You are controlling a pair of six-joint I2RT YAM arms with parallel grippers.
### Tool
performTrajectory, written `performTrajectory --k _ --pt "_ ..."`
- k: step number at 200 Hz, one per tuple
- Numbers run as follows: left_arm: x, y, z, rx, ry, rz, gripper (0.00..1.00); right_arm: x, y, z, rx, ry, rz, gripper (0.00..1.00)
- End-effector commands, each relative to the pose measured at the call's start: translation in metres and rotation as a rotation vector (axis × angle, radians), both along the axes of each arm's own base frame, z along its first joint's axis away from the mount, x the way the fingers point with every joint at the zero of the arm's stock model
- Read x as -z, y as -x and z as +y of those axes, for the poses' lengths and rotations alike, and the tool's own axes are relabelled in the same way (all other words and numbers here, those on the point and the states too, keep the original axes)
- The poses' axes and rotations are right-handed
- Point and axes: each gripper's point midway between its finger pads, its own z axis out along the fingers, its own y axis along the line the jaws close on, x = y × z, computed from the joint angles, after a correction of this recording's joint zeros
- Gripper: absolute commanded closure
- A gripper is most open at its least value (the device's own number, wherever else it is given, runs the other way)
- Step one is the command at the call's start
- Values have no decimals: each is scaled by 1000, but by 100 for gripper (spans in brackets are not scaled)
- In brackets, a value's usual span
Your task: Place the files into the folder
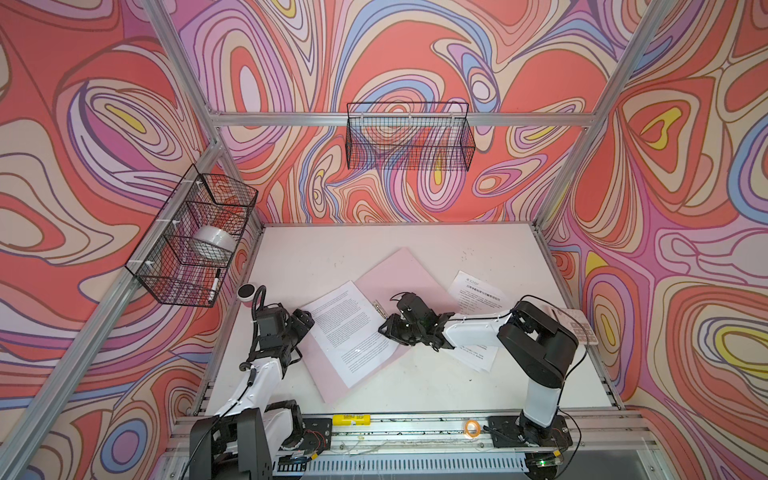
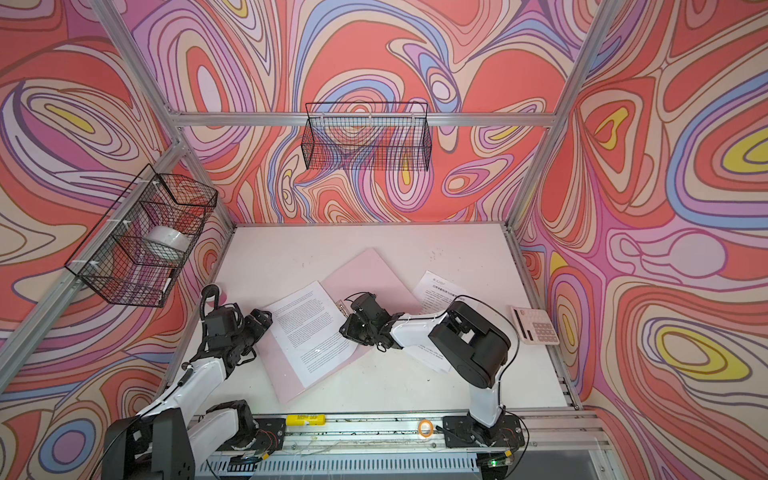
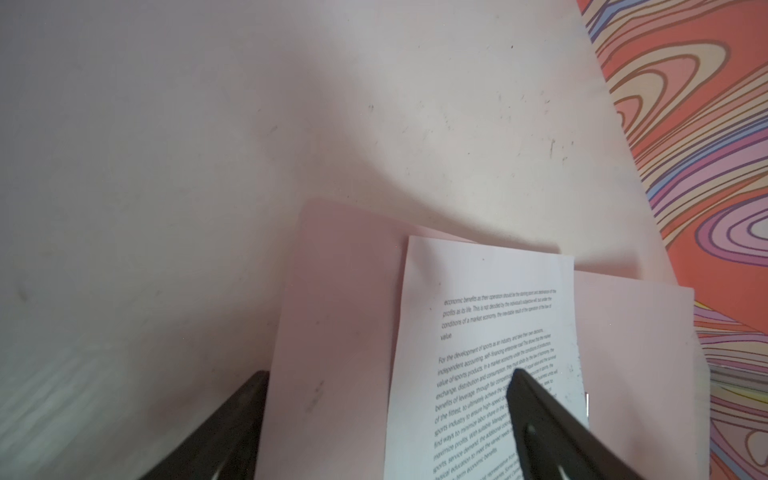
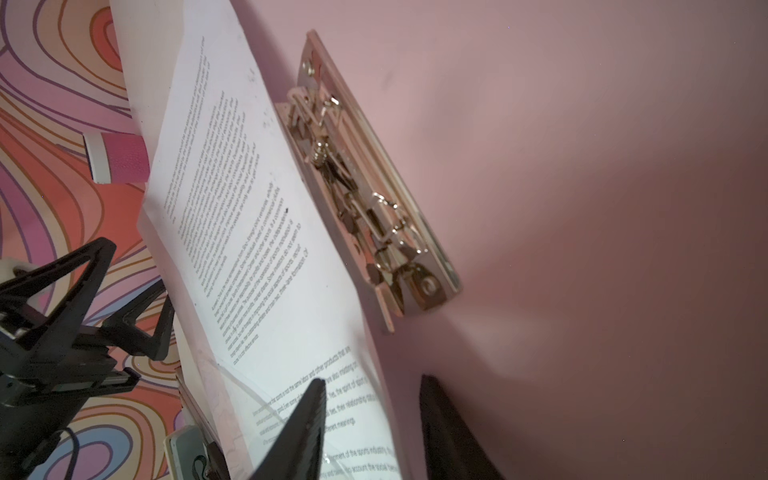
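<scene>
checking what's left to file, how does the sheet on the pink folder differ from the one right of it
The sheet on the folder lies on the open pink folder; the sheet to the right lies on the bare table, partly under the right arm. The sheet on the folder carries dense paragraphs; the sheet to the right has a heading and shorter lines. Both are white printed paper.

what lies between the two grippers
A printed sheet lying on the open pink folder fills the stretch between the left gripper and the right gripper; both top views show it.
</scene>
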Motion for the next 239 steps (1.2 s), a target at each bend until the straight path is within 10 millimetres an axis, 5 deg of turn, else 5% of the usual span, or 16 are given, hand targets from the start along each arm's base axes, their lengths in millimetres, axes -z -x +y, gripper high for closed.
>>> performTrajectory --k 1,46,116,137,165,189,239 --pt "-16 -24 -2 -2 56 -112 16 22 0 -4 37 24 55 61" --pt "-24 -54 -3 6 105 -196 30 27 -8 10 52 -9 75 62" --pt "-31 -55 -2 -2 103 -265 45 31 -9 7 79 -4 86 62" --pt "-34 -59 -7 25 120 -285 60 31 -11 10 78 -11 89 62" --pt "-32 -60 -9 33 134 -288 92 28 -11 13 65 -14 85 61" --pt "-30 -62 -11 42 141 -289 100 24 -11 10 60 2 71 61" --pt "-31 -63 -15 56 164 -326 100 22 -12 7 45 35 52 59"
